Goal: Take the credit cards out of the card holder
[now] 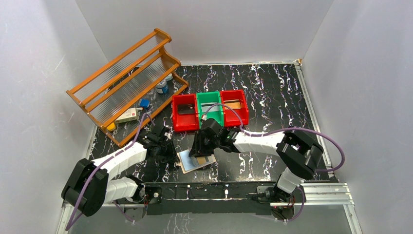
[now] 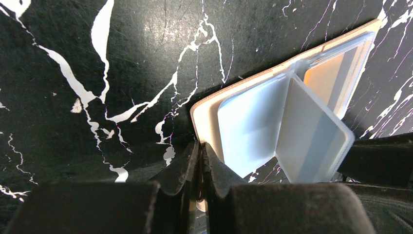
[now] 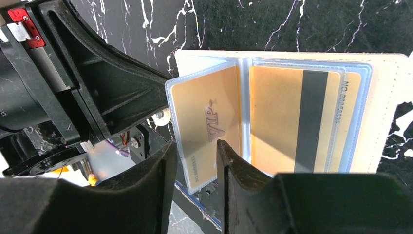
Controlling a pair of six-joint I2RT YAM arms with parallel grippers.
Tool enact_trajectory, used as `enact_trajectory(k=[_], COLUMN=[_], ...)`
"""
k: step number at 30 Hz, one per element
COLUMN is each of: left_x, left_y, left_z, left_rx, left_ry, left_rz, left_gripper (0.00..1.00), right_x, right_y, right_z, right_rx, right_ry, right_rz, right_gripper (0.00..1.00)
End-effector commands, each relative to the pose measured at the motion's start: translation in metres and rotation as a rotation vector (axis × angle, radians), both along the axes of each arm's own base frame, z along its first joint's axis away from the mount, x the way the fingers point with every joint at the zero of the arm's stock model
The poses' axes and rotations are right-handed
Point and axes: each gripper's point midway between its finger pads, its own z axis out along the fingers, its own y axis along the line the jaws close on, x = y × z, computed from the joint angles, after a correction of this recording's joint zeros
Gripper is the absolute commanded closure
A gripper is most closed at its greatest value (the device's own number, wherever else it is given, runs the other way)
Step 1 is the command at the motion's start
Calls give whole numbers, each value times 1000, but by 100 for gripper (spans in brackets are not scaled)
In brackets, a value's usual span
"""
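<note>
The tan card holder [image 1: 195, 160] lies open on the black marbled table between the two arms, its pale blue sleeves up. My left gripper [image 2: 201, 145] is shut on the left edge of its tan cover [image 2: 207, 122]. One sleeve [image 2: 311, 131] stands up from the spine. My right gripper [image 3: 196, 144] is open, its fingers on either side of the lower corner of a raised sleeve holding an orange-gold credit card [image 3: 207, 126] marked VIP. A second orange-gold card [image 3: 287, 122] with a dark stripe sits in the flat sleeve to the right.
A red bin [image 1: 185, 113], a green bin [image 1: 210, 108] and another red bin [image 1: 234, 106] stand in a row just behind the holder, each with a card inside. A tilted wooden rack [image 1: 129, 80] with small items under it fills the back left.
</note>
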Motion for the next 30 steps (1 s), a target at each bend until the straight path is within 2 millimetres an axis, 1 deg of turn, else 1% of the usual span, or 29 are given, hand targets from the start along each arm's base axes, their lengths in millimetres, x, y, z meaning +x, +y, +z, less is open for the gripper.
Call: enact_trajectory(k=[1, 5, 7, 9, 11, 12, 13, 14, 15, 16, 18, 19, 22, 24, 30], left_x=[-5, -3, -2, 0, 0, 1, 2, 6, 9, 12, 15, 15, 18, 20, 24], left_y=[1, -1, -1, 1, 4, 4, 4, 0, -2, -4, -5, -7, -10, -13, -17], left_z=[1, 2, 3, 6, 9, 12, 17, 26, 33, 41, 51, 54, 60, 64, 73], left_rx=[-1, -2, -3, 4, 10, 7, -4, -30, -45, -58, -79, -90, -114, -128, -167], left_ry=[5, 5, -1, -12, -24, -36, -51, -78, -103, -132, -161, -164, -177, -191, -215], left_rz=[-14, -19, -18, -6, 10, 17, 22, 16, 16, 16, 23, 26, 34, 36, 55], left_gripper=[94, 94, 94, 93, 91, 88, 82, 73, 68, 60, 51, 49, 48, 47, 46], right_x=[4, 3, 3, 7, 15, 20, 22, 18, 15, 17, 29, 35, 43, 44, 44], right_y=[16, 20, 19, 17, 12, 8, 7, 11, 8, 6, -6, -13, -23, -27, -17], right_z=[17, 20, 21, 24, 25, 24, 23, 24, 22, 27, 23, 22, 17, 15, 22], right_rx=[67, 75, 70, 67, 58, 63, 88, 170, 218, 263, 169, 125, 105, 135, 170], right_ry=[-18, -18, -24, -41, -65, -46, -18, 38, 63, 51, 4, -5, 22, 67, 23], right_rz=[18, 39, 44, 30, -7, -42, -53, -30, -38, -64, -118, -160, -249, -266, -173], right_gripper=[54, 46, 45, 39, 31, 24, 14, 2, 2, 2, 2, 2, 2, 2, 3])
